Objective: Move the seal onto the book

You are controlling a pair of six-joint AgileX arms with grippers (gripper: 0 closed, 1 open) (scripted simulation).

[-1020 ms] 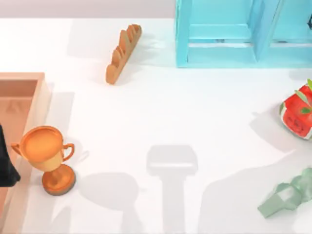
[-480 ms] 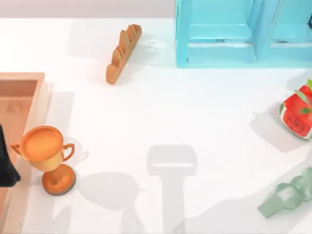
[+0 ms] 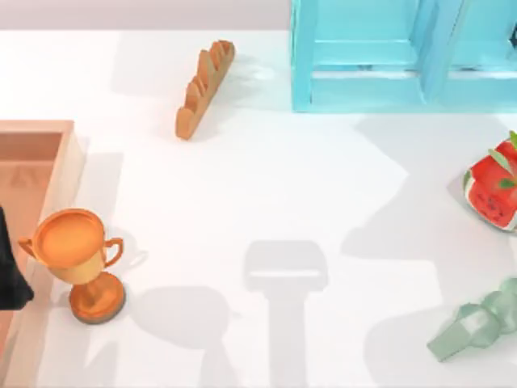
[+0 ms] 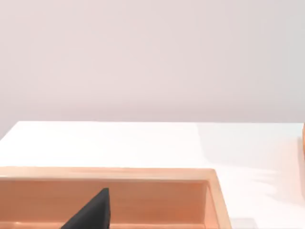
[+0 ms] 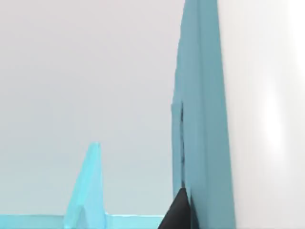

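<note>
Shadows: the big grey shadow on the right of the table (image 3: 283, 178) had shifted from the near right corner up toward the cabinet (image 3: 363, 89); every object had stayed where it was.
Left gripper (image 3: 10, 271): parked at the table's left edge, over the wooden tray (image 3: 60, 153); its wrist view showed one dark tip above the tray's inside. How far open it was, or whether it held anything, I could not tell.
Right gripper (image 5: 177, 212): a dark tip close against the light-blue cabinet's upright wall; its opening and any load could not be told.
Seal: its place could not be told.
Book: its place could not be told.
Trophy (image 3: 81, 259): upright, just beside the tray.
Bread (image 3: 203, 89): far side, left of the cabinet.
Watermelon piece (image 3: 493, 190): right edge, green leaves on top.
Green glass piece (image 3: 477, 327): near right corner, lying down.
</note>
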